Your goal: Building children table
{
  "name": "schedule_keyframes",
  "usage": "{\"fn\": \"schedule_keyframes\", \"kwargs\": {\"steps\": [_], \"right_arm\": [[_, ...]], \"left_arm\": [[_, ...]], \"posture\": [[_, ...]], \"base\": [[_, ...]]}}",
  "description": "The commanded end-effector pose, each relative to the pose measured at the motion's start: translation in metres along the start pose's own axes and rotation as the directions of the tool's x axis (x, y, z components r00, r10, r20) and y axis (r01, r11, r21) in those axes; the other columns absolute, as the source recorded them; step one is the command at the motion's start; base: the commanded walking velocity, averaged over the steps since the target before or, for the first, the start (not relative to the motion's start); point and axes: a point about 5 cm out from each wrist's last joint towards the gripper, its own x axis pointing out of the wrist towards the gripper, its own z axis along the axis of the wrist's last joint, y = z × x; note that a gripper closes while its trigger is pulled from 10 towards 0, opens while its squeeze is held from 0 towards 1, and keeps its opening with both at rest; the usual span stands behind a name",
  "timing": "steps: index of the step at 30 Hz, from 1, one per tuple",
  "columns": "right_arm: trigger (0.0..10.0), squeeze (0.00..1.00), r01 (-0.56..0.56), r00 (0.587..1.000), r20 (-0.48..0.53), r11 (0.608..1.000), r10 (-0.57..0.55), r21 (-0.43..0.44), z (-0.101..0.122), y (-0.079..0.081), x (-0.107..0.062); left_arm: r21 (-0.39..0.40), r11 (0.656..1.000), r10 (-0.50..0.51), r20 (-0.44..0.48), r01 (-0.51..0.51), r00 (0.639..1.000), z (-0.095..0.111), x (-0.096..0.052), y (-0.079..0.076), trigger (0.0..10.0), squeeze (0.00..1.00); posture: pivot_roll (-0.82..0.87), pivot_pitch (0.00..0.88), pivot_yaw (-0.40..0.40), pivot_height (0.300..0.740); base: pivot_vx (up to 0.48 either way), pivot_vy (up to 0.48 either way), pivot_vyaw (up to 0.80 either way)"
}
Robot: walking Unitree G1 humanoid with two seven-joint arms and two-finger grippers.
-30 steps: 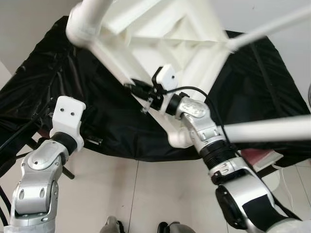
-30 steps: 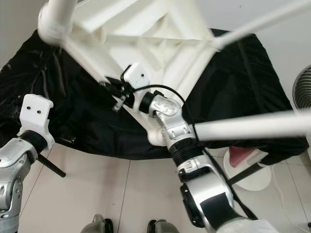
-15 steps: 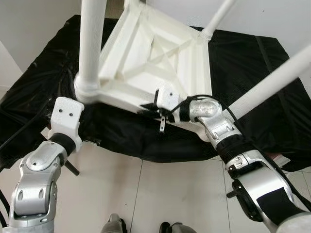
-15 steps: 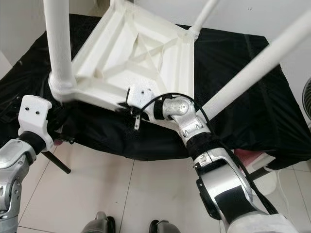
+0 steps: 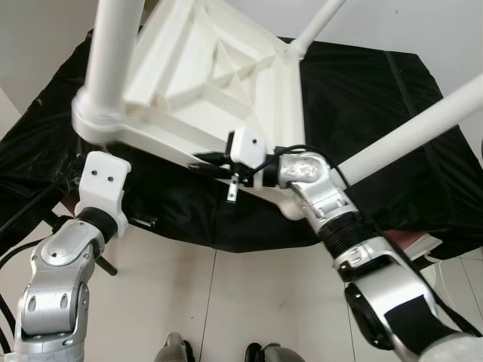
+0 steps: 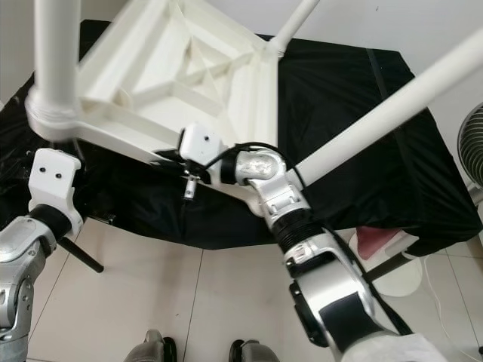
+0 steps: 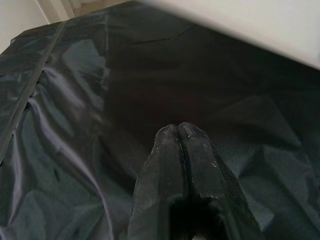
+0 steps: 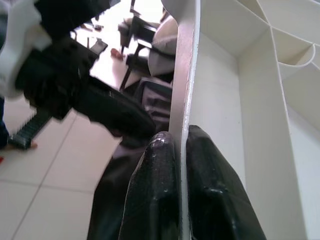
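Observation:
The white plastic children's table (image 5: 219, 75) is upside down and tilted over a black cloth (image 5: 377, 98). Its round legs point up toward me, one leg (image 5: 113, 53) at the near left and another (image 5: 423, 128) at the right. My right gripper (image 8: 181, 137) is shut on the thin rim (image 8: 189, 75) of the tabletop at its near edge, and the same gripper (image 5: 213, 159) reaches in from the right. My left gripper (image 7: 179, 131) is shut with nothing in it, hovering over the cloth under the table's near left corner.
The cloth-covered surface ends at a tiled floor (image 5: 249, 302) close in front of me. A fan (image 6: 473, 143) stands at the far right, with a white and pink object (image 6: 381, 245) below it. A dark rod (image 6: 79, 256) slants down at the left. My feet (image 5: 177, 351) are at the bottom.
The table dropped from close to the camera, then swung so its near left corner moved left and up. My right gripper stayed on the rim. The left arm barely moved.

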Motion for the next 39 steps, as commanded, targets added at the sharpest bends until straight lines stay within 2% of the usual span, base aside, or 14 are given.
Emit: {"fn": "schedule_keyframes", "kwargs": {"steps": [1,6,8,11,19,21,26,27,28,29,31,32,33,39], "right_arm": [[10.0,0.0,0.081,0.969,0.245,0.972,-0.025,-0.222,0.057,-0.021,0.012],[10.0,0.0,0.091,0.962,0.273,0.971,-0.028,-0.222,0.062,-0.023,0.016],[10.0,0.0,0.113,0.941,0.334,0.979,-0.051,-0.167,0.068,-0.025,0.022],[10.0,0.0,0.113,0.941,0.334,0.979,-0.051,-0.167,0.068,-0.025,0.022],[10.0,0.0,0.266,0.87,0.434,0.964,-0.235,-0.012,0.08,-0.047,0.013],[10.0,0.0,0.306,0.844,0.441,0.949,-0.306,0.075,0.077,-0.052,0.008],[10.0,0.0,0.307,0.848,0.421,0.946,-0.323,0.108,0.072,-0.052,0.005],[10.0,0.18,0.279,0.869,0.396,0.955,-0.296,0.101,0.066,-0.048,0.006],[10.0,0.18,0.279,0.869,0.396,0.955,-0.296,0.101,0.066,-0.048,0.006],[10.0,0.32,0.25,0.889,0.373,0.964,-0.266,0.092,0.061,-0.044,0.007],[10.0,0.32,0.25,0.889,0.373,0.964,-0.266,0.092,0.061,-0.044,0.007],[10.0,0.62,0.213,0.91,0.347,0.974,-0.227,0.079,0.055,-0.04,0.007],[10.0,1.0,0.186,0.924,0.327,0.98,-0.2,0.076,0.052,-0.037,0.008],[10.0,1.0,0.153,0.933,0.314,0.984,-0.173,0.088,0.05,-0.037,0.007]], "left_arm": [[-0.002,0.997,0.082,-0.022,-0.082,0.996,-0.004,-0.004,0.005,10.0,0.0],[-0.001,0.996,0.086,-0.023,-0.086,0.996,-0.004,-0.004,0.005,10.0,0.0],[0.003,0.995,0.096,-0.025,-0.096,0.995,-0.003,-0.007,0.007,10.0,0.0],[0.003,0.995,0.096,-0.025,-0.096,0.995,-0.003,-0.007,0.007,10.0,0.0],[0.009,0.996,0.092,-0.031,-0.092,0.995,-0.004,-0.008,0.006,10.0,0.0],[0.009,0.996,0.09,-0.032,-0.09,0.995,-0.004,-0.007,0.006,10.0,0.0],[0.011,0.996,0.09,-0.032,-0.089,0.995,-0.004,-0.007,0.006,10.0,0.0],[0.012,0.996,0.089,-0.032,-0.089,0.995,-0.004,-0.007,0.006,10.0,0.0],[0.012,0.996,0.089,-0.032,-0.089,0.995,-0.004,-0.007,0.006,10.0,0.0],[0.013,0.996,0.089,-0.032,-0.089,0.996,-0.004,-0.007,0.006,10.0,0.0],[0.013,0.996,0.089,-0.032,-0.089,0.996,-0.004,-0.007,0.006,10.0,0.0],[0.014,0.996,0.089,-0.032,-0.089,0.996,-0.004,-0.007,0.006,10.0,0.0],[0.014,0.996,0.09,-0.032,-0.089,0.995,-0.004,-0.007,0.006,10.0,0.0],[0.017,0.996,0.092,-0.036,-0.091,0.995,-0.005,-0.008,0.006,10.0,0.0]], "posture": [[0.05,0.138,0.027,0.74],[0.05,0.138,0.027,0.74],[0.07,0.142,0.019,0.74],[0.07,0.142,0.019,0.74],[0.07,0.145,0.027,0.74],[0.07,0.143,0.027,0.74],[0.07,0.143,0.027,0.74],[0.07,0.138,0.029,0.74],[0.07,0.138,0.029,0.74],[0.07,0.138,0.029,0.74],[0.07,0.138,0.029,0.74],[0.07,0.136,0.028,0.74],[0.07,0.136,0.028,0.74],[0.07,0.135,0.026,0.74]], "base": [[0.0,0.0,0.0],[0.0,0.0,0.0],[0.0,0.0,0.0],[0.0,0.0,0.0],[0.0,0.0,0.0],[0.0,0.0,0.0],[0.0,0.0,0.0],[0.0,0.0,0.0],[0.0,0.0,0.0],[0.0,0.0,0.0],[0.0,0.0,0.0],[0.0,0.0,0.0],[0.0,0.0,0.0],[0.0,0.0,0.0]]}}
